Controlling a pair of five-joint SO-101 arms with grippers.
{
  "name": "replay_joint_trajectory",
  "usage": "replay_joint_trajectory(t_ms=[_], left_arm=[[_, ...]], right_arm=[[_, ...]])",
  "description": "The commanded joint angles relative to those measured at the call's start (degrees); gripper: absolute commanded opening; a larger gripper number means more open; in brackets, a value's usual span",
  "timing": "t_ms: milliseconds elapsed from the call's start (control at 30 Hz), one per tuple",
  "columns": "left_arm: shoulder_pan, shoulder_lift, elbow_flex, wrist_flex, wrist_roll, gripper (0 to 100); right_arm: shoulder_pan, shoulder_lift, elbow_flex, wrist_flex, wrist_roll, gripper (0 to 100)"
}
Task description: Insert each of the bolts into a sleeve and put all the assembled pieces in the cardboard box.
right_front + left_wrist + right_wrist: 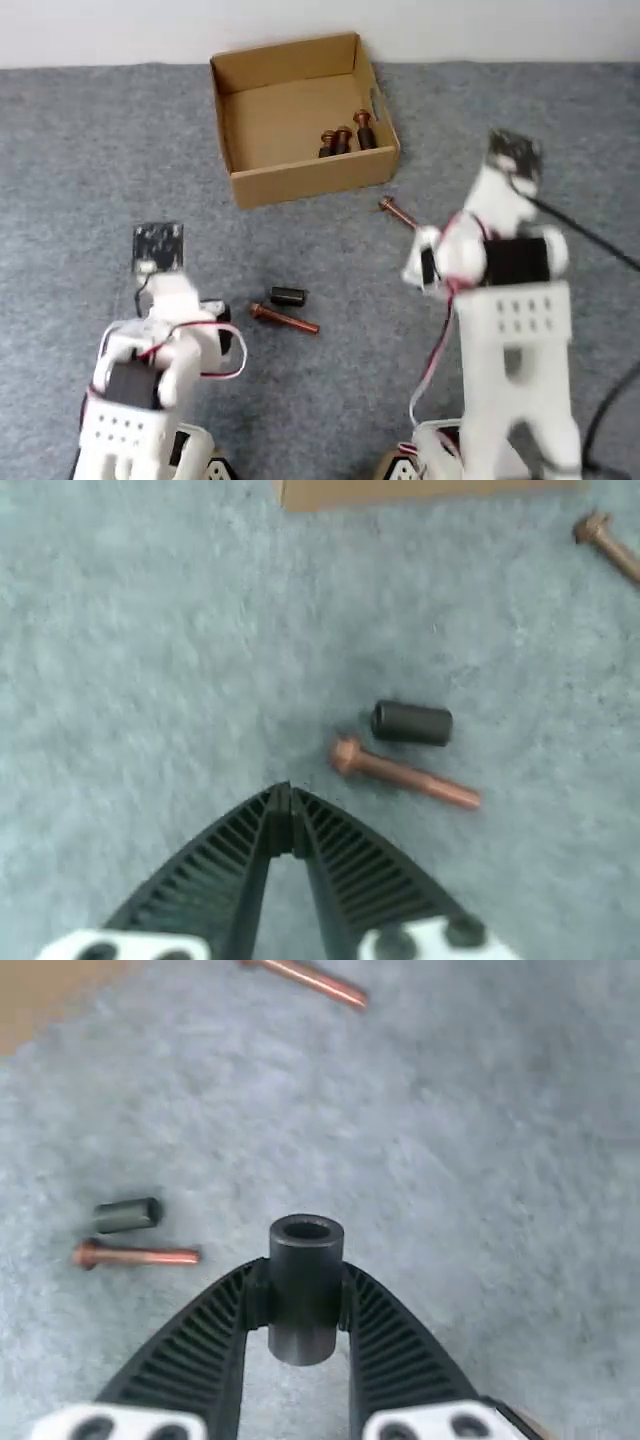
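Observation:
My right gripper [305,1278] is shut on a black sleeve [305,1305], held upright above the carpet with its bore showing. A second black sleeve [288,296] lies on the carpet mid-table, and a copper bolt [284,319] lies right beside it. My left gripper [290,802] is shut and holds nothing; its tips are just short of that bolt's head [346,753] and near the sleeve [412,723]. Another copper bolt [398,212] lies beside the right arm [480,250], in front of the cardboard box [300,178]. Three assembled pieces [344,138] lie inside the box.
Grey carpet covers the table. The box stands open at the back centre, its front wall [420,490] edging the left wrist view. The left arm's base [150,400] and the right arm's base [515,400] take up the near edge. A black cable [590,235] trails off right.

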Motion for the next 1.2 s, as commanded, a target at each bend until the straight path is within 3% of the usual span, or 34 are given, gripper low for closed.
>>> replay_joint_trajectory(t_ms=[0,133,267,567,767,1167], left_arm=[[4.31,15.03,-13.76,8.0,5.8,1],[8.09,27.87,-24.04,14.07,11.52,1],[9.32,37.1,-28.35,14.42,19.78,1],[9.05,50.81,-30.2,9.41,22.15,2],[9.32,55.56,-30.11,4.66,22.33,12],[9.41,64.26,-30.11,-5.45,22.33,12]], right_arm=[[4.35,-11.56,8.26,-1.8,-0.7,0.8],[9.45,-22.64,16.53,-3.38,-0.44,0.8],[12.79,-32.31,24.35,-3.47,-0.44,0.8],[15.78,-46.81,32.0,-4.26,-0.35,0.8],[15.87,-48.13,33.76,-4.26,-0.35,0.8],[15.87,-47.96,33.76,-4.18,-0.26,0.8]])
